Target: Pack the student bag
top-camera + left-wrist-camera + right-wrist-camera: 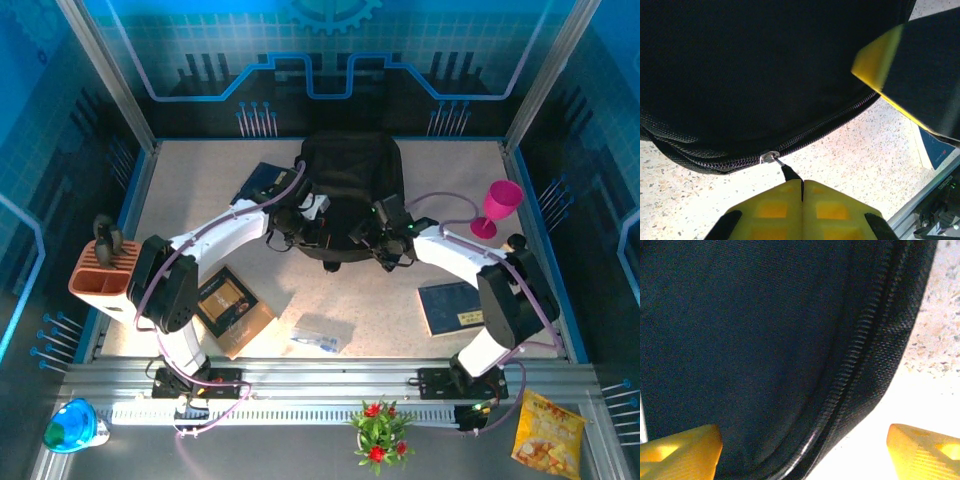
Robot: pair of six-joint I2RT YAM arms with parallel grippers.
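One speckled worktop [400, 300] carries the student bag [348, 195], lying flat at centre-back with both arms at its near end. Right gripper [802, 442] has fingers wide apart, straddling the bag's zipped edge. Left gripper [801, 185] has fingers pressed together, pinching the black zip pull [789, 173] on the zipper [830, 127].

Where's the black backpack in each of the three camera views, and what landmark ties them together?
Top external: the student bag lies far centre on the table.
Left wrist: its black fabric spans the top; the left gripper pinches the zip pull.
Right wrist: fabric on the left and centre, above the open right gripper.
Shared landmark: the zip curving along the bag's edge, next to speckled table.
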